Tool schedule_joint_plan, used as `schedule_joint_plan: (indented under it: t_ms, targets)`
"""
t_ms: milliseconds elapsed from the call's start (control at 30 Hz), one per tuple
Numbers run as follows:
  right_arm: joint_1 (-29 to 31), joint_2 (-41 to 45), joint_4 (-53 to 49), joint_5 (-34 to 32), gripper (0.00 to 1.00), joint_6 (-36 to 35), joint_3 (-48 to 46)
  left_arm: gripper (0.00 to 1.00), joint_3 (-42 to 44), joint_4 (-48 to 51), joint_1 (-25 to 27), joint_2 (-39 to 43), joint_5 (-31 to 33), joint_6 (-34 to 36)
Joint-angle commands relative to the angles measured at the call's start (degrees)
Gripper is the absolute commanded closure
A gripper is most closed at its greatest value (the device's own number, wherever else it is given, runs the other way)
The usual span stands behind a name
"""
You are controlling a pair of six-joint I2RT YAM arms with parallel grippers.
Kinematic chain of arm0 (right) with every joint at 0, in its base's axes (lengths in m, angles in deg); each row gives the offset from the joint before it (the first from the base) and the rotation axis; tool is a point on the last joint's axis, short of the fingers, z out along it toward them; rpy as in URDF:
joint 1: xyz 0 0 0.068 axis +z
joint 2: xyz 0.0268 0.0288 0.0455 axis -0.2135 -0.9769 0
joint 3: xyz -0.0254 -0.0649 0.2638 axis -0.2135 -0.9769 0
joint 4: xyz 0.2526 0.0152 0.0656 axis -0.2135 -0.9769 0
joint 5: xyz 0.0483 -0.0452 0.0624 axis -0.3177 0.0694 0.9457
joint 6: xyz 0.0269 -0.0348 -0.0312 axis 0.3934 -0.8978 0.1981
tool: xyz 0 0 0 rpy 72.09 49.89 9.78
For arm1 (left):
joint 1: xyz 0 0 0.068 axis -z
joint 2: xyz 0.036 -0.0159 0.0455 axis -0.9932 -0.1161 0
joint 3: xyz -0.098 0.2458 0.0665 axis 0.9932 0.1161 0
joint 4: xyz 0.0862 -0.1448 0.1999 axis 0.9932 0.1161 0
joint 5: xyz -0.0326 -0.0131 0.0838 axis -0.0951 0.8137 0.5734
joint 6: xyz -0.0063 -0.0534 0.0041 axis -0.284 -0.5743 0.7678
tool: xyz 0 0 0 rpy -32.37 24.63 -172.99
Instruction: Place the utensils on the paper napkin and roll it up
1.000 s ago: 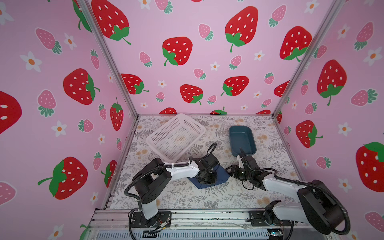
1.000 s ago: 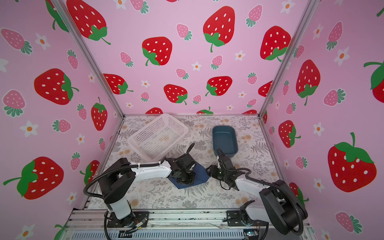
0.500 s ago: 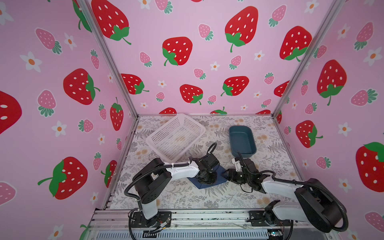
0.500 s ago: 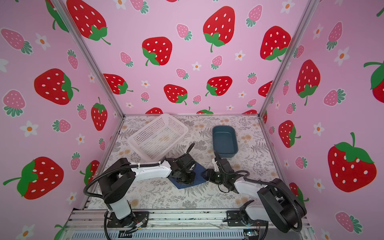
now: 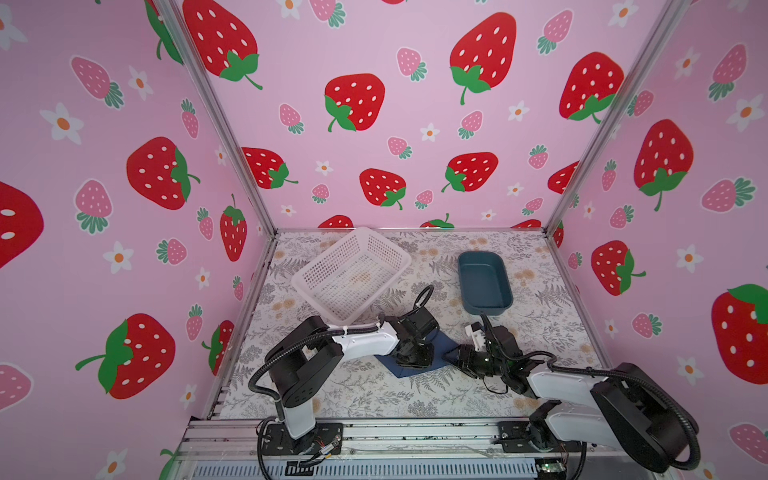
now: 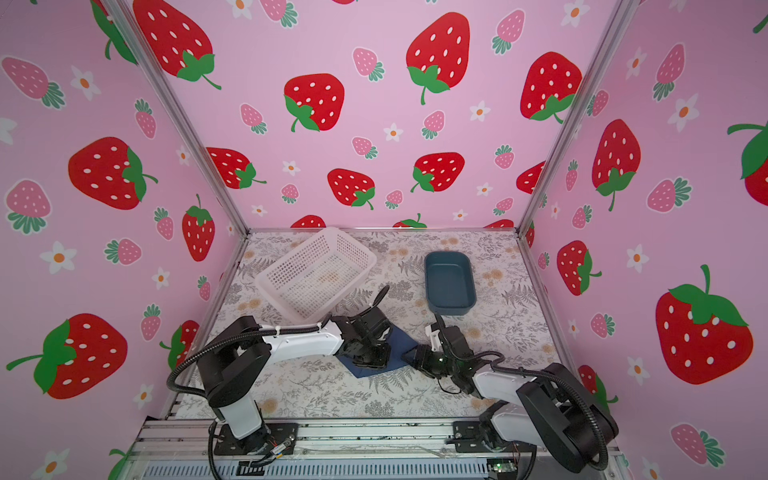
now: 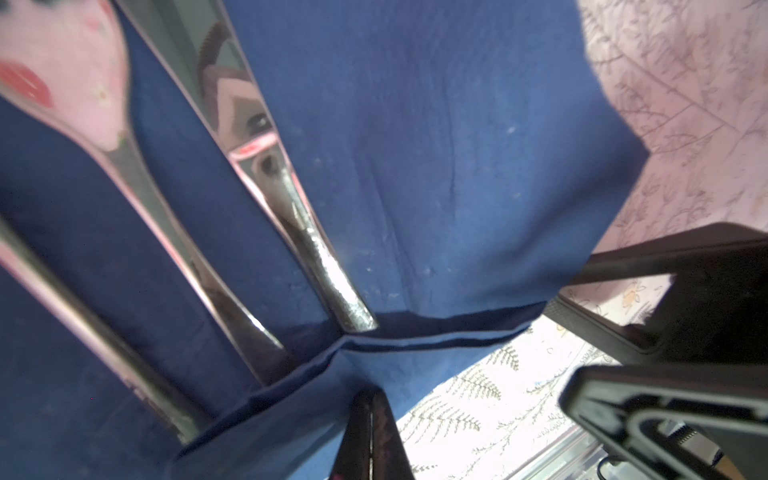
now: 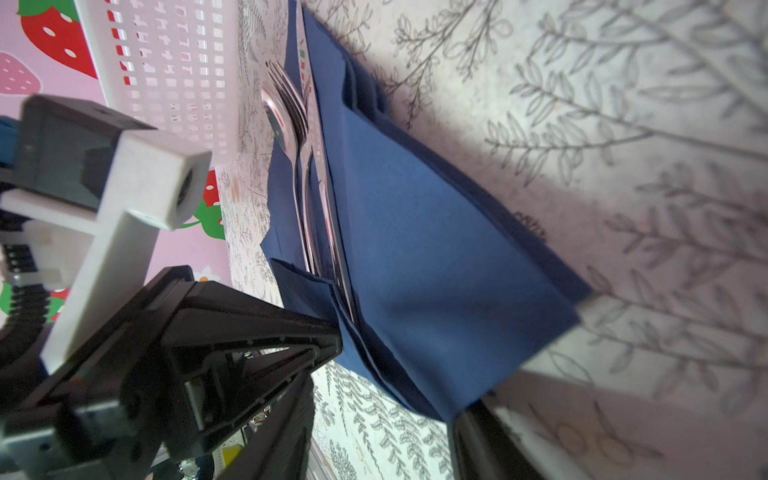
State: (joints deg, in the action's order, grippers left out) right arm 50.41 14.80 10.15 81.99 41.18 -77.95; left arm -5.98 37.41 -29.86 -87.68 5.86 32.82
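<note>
Bearing with tips closed together, the left end effector pins the folded hem of the dark navy blue paper napkin near the front edge of the bench. The right end effector stands spread at its side flap. Shiny silver metal utensils lie tucked inside. Uneven rolling could skew them out or tear the paper.

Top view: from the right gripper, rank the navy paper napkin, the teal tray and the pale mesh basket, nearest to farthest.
Measured from the right gripper in a top view:
1. paper napkin: right at the gripper's tip, just to its left.
2. teal tray: behind the gripper, toward the back and slightly right.
3. pale mesh basket: farthest, at the back left.
</note>
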Motion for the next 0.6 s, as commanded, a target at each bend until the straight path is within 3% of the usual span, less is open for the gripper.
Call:
schedule_joint_plan:
  t_ms: [0, 267, 567]
  targets:
    - [0.15, -1.6, 3.66, -2.71, 0.47, 3.52, 0.49, 0.93, -2.1, 1.09, 0.23, 0.92, 0.84, 0.46]
    - [-1.85, -4.34, 7.16, -3.84, 0.47, 1.01, 4.42, 0.93, -2.21, 1.66, 0.2, 0.96, 1.02, 0.73]
    - [-4.07, -5.36, 9.97, 0.55, 0.48, -2.36, 4.93, 0.93, -2.2, 1.7, 0.2, 1.08, 1.08, 0.64]
